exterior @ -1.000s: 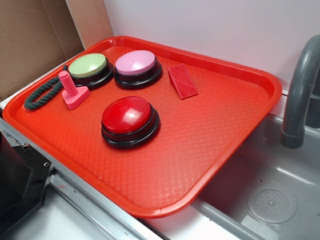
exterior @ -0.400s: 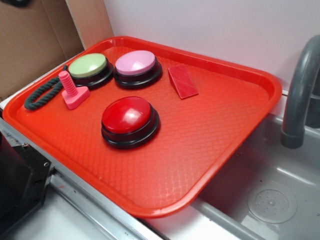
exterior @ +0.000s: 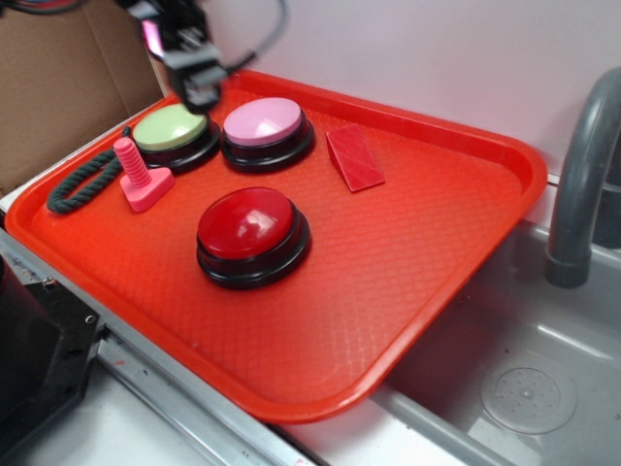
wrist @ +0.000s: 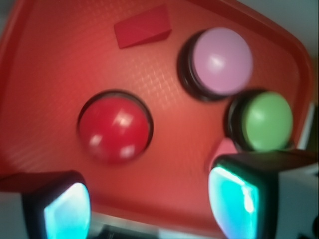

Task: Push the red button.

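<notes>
The red button (exterior: 250, 233), a glossy red dome on a black base, sits near the middle-left of the red tray (exterior: 437, 243). It also shows in the wrist view (wrist: 114, 127). My gripper (exterior: 197, 85) hangs high at the back left, above the green button (exterior: 173, 131), well away from the red button. In the wrist view my gripper (wrist: 149, 204) is open and empty, its two cyan-lit fingertips (wrist: 234, 199) wide apart over the tray's near edge.
A pink button (exterior: 267, 126) stands beside the green one. A small red wedge block (exterior: 354, 157) lies at the back. A pink T-shaped peg (exterior: 141, 177) and a dark rope (exterior: 82, 183) lie at the left edge. A sink with a grey faucet (exterior: 582, 175) is at the right.
My gripper has come into the exterior view from the top left and now hangs over the green button. Nothing on the tray has moved.
</notes>
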{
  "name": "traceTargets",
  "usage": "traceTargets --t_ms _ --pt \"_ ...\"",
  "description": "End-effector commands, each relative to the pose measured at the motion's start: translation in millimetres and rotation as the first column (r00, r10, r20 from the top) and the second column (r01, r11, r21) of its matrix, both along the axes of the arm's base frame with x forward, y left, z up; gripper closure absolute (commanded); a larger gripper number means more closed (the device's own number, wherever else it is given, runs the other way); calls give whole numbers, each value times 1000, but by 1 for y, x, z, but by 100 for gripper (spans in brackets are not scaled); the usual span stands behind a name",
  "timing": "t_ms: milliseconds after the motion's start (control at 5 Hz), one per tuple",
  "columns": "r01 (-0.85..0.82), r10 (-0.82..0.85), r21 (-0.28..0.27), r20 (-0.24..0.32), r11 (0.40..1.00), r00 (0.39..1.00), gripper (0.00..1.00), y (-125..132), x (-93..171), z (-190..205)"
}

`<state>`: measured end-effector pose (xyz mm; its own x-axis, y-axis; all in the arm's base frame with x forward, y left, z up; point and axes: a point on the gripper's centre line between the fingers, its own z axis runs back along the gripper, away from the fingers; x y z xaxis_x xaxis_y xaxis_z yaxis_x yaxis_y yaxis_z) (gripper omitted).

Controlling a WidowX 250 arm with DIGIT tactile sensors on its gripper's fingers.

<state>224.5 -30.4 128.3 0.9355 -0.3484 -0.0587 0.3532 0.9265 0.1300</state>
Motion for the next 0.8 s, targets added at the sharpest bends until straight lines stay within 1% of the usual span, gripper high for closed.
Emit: traceTargets --t_ms 0,200,600 --pt "20 -19 -11 54 1000 998 0 -26 12 -31" --pt "102 -97 -53 98 993 990 0 -46 24 -21" --pt "102 -97 -53 98 993 990 0 -46 24 -21"
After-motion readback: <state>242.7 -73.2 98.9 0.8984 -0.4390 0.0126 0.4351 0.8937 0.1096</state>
